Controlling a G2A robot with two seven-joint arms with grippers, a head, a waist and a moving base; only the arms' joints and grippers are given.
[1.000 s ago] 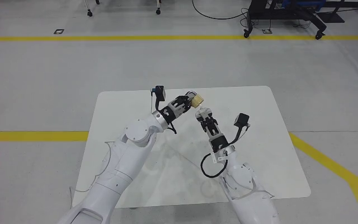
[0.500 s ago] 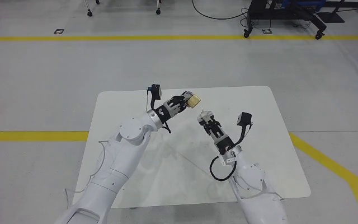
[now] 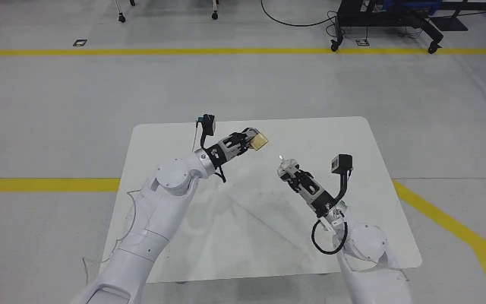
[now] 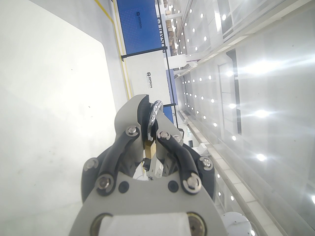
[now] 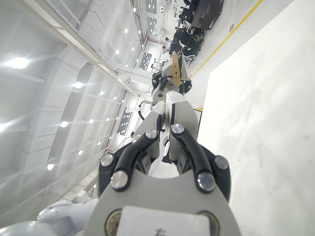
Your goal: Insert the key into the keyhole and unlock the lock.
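L jaws pinch lock [image 3: 260, 140] over table [image 3: 357, 228]; R jaws pinch key [image 3: 282, 159], near lock, not touching. Risk: tip off-line w/ keyhole [image 5: 176, 75], jams on brass, key twists in grip.

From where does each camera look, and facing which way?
Top view: above the arms, facing down at the table; both arms show, left claw gripping the padlock, right claw the key.
Left wrist view: wrist-mounted, along own claw, into the hall.
Right wrist view: wrist-mounted, along own claw, toward the padlock.
All three share the padlock.
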